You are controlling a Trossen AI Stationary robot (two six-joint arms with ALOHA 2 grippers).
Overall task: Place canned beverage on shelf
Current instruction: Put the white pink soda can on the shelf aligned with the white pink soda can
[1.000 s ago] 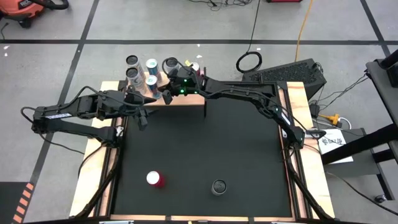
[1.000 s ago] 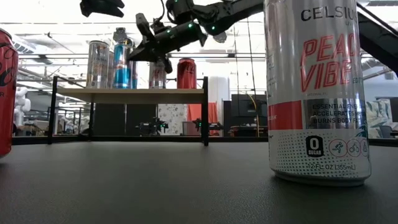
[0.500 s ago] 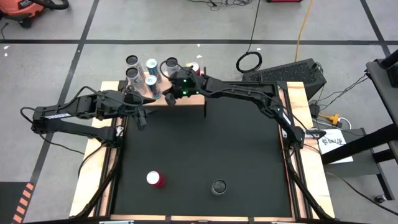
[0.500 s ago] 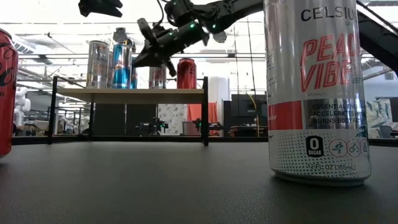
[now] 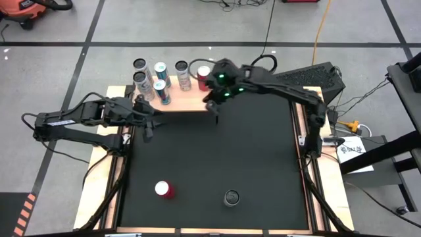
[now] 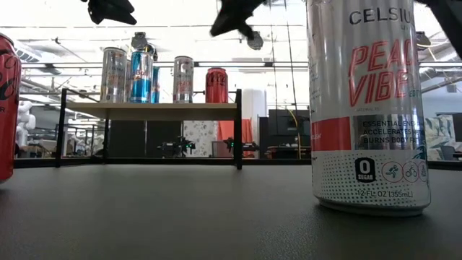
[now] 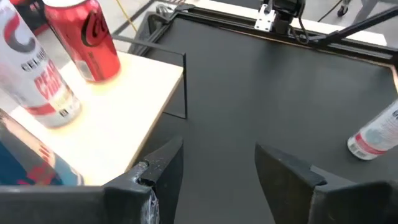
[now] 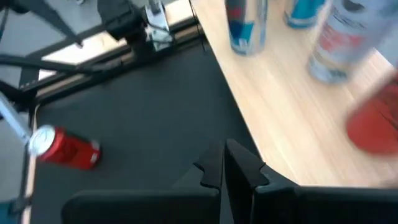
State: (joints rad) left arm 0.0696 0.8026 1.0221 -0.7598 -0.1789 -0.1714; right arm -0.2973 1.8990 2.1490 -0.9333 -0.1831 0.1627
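Observation:
The shelf (image 5: 187, 103) stands at the table's far edge on thin black legs. Several cans stand upright on it, among them a silver can (image 6: 182, 79) and a red can (image 6: 216, 85). My right gripper (image 5: 213, 107) (image 8: 224, 167) is shut on nothing; it hangs above the shelf's right near corner. My left gripper (image 5: 147, 127) (image 7: 217, 163) hangs open and holds nothing, just off the shelf's left near edge. On the table near its front edge stand a red can (image 5: 163, 189) and a white can (image 5: 231, 197).
The white can (image 6: 368, 108) and the red can (image 6: 6, 108) stand close to the low camera. Black table surface (image 5: 217, 155) lies bare between them and the shelf. Wooden strips (image 5: 99, 191) edge the table. Cables and a dark case (image 5: 309, 76) lie on the floor beyond.
My right gripper, open at first and now shut, has drawn back from the silver can on the shelf. It has risen, swung toward the table's right edge and tipped, and now hangs over the shelf's right near corner. The silver can stays upright on the shelf.

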